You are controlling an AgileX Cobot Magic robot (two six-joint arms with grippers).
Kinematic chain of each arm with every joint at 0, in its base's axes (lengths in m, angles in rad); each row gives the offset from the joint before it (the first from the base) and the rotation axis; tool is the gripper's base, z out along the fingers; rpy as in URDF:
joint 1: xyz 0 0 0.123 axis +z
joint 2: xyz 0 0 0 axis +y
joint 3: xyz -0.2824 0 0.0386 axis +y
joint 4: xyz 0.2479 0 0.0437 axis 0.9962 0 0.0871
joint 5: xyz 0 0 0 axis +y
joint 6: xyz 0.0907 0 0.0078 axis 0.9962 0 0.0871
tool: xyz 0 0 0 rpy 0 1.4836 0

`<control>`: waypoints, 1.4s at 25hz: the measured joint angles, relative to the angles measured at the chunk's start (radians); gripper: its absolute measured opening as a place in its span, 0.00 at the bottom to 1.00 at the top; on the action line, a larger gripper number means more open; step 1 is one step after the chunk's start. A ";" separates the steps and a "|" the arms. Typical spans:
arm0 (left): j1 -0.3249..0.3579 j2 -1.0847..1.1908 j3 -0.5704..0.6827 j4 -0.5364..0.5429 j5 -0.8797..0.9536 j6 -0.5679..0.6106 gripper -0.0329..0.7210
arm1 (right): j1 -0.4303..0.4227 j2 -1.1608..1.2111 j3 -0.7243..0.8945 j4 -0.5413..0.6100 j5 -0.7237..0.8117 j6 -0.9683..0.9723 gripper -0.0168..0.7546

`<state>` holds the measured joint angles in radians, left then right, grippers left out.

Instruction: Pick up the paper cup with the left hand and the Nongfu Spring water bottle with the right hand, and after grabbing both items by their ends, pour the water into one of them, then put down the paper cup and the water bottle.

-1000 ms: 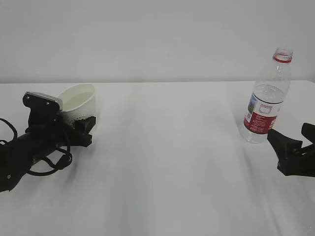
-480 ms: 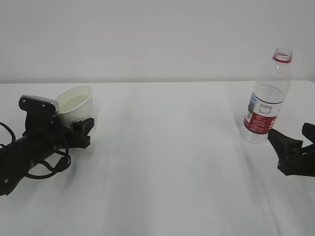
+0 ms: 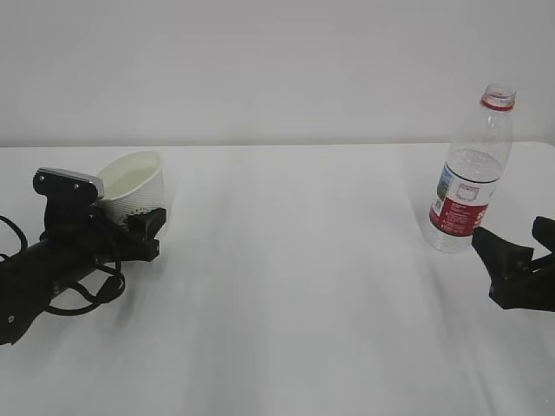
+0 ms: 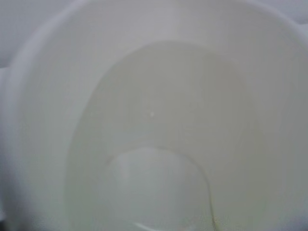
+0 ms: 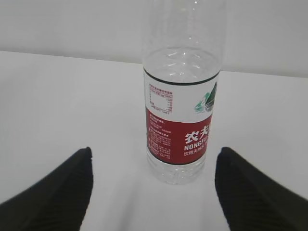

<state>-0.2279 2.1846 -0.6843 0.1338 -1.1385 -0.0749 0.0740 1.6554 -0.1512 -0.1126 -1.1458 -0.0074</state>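
Observation:
The white paper cup [image 3: 132, 184] leans with its mouth up and to the left, and my left gripper [image 3: 139, 215] is shut on its lower part, one black finger [image 3: 148, 232] showing in front. The cup's cream inside [image 4: 159, 120] fills the left wrist view and hides the fingers; a faint curved line lies low inside. The Nongfu Spring water bottle [image 3: 469, 173] stands upright and uncapped at the right, with clear water [image 5: 182, 65] up to just above its label. My right gripper [image 3: 518, 240] is open just short of the bottle [image 5: 180, 120], touching nothing.
The white table [image 3: 295, 286] runs to a plain white wall. The left arm's looping cables [image 3: 82, 290] rest on the table near its left edge. Nothing else stands between cup and bottle.
The left arm with the cup sank a little and shifted left early in the second, then held still. The right gripper and the bottle have not moved.

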 joint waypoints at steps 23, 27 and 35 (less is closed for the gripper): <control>0.000 0.000 0.000 0.000 0.000 -0.001 0.79 | 0.000 0.000 0.000 0.002 0.000 0.000 0.79; 0.000 0.000 0.000 -0.002 0.000 -0.001 0.79 | 0.000 0.000 0.000 0.002 0.000 0.000 0.79; 0.000 0.000 0.000 -0.002 0.000 -0.001 0.84 | 0.000 0.000 0.000 0.000 0.000 0.000 0.79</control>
<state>-0.2279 2.1846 -0.6843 0.1322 -1.1385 -0.0756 0.0740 1.6554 -0.1512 -0.1125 -1.1458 -0.0074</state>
